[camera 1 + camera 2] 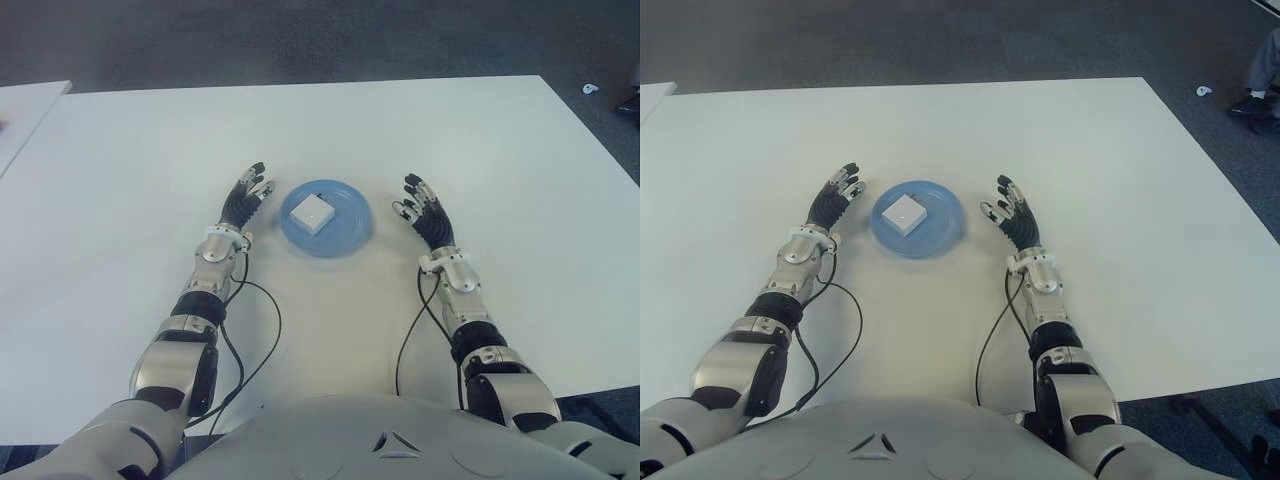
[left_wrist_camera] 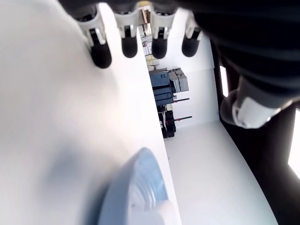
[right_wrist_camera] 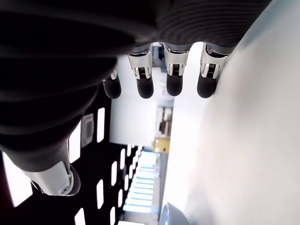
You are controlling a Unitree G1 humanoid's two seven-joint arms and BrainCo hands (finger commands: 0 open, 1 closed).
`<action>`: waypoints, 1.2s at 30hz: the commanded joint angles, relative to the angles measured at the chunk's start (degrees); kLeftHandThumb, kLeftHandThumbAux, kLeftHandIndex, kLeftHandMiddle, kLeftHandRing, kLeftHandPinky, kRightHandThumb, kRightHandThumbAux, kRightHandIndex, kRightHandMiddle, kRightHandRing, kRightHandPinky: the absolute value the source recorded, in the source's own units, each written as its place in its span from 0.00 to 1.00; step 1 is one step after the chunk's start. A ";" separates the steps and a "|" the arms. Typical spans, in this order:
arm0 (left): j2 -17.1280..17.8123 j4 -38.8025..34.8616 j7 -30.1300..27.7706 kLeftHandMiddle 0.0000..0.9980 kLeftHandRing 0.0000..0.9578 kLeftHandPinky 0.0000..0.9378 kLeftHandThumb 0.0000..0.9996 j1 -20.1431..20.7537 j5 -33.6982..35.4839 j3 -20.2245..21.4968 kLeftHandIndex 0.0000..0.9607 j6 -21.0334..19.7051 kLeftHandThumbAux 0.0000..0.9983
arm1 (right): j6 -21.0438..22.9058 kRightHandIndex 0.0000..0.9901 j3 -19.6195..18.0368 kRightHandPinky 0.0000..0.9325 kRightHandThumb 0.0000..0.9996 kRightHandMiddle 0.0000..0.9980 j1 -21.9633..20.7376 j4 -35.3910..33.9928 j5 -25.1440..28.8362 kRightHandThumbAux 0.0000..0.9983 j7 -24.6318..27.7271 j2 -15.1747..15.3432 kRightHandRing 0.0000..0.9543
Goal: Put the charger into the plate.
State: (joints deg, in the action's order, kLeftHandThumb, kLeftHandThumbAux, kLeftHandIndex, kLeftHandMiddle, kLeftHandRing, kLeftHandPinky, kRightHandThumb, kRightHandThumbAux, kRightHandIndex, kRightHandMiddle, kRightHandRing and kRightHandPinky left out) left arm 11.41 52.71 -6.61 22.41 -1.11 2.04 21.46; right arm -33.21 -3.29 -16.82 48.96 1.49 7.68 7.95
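Observation:
A white square charger lies inside the blue plate at the middle of the white table. My left hand shows just left of the plate, fingers spread and holding nothing. My right hand shows just right of the plate, also with fingers extended and nothing in them. The left wrist view shows straight fingertips over the table with the plate's rim close by. The right wrist view shows straight fingertips and a sliver of the plate.
Another white table's corner shows at the far left. Dark carpet lies beyond the table's far edge, and a person's shoe shows at the far right. Black cables trail from both forearms.

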 commanded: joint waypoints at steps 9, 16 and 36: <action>0.52 2.35 -0.71 0.06 0.03 0.02 0.00 -2.41 -0.13 0.23 0.03 -2.00 0.52 | 4.07 0.00 -1.33 0.00 0.13 0.00 1.15 4.18 0.48 0.68 0.00 -0.59 0.00; 0.13 2.64 0.19 0.05 0.03 0.02 0.00 -2.51 0.09 0.75 0.01 -0.25 0.52 | 5.91 0.00 -1.45 0.00 0.10 0.00 1.02 2.99 -0.15 0.69 -0.96 -0.32 0.00; -1.05 3.73 2.08 0.06 0.06 0.07 0.00 -2.35 0.50 2.82 0.00 2.56 0.54 | 15.61 0.00 0.19 0.00 0.07 0.00 -2.53 0.75 -1.17 0.63 -0.82 -0.33 0.00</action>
State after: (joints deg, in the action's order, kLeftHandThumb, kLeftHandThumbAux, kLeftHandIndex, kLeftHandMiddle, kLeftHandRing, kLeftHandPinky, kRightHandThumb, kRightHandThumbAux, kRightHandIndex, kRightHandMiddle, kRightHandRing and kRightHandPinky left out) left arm 10.48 54.20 -5.61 21.81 -0.80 4.24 25.72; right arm -22.47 -3.81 -20.72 47.62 0.97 6.67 8.30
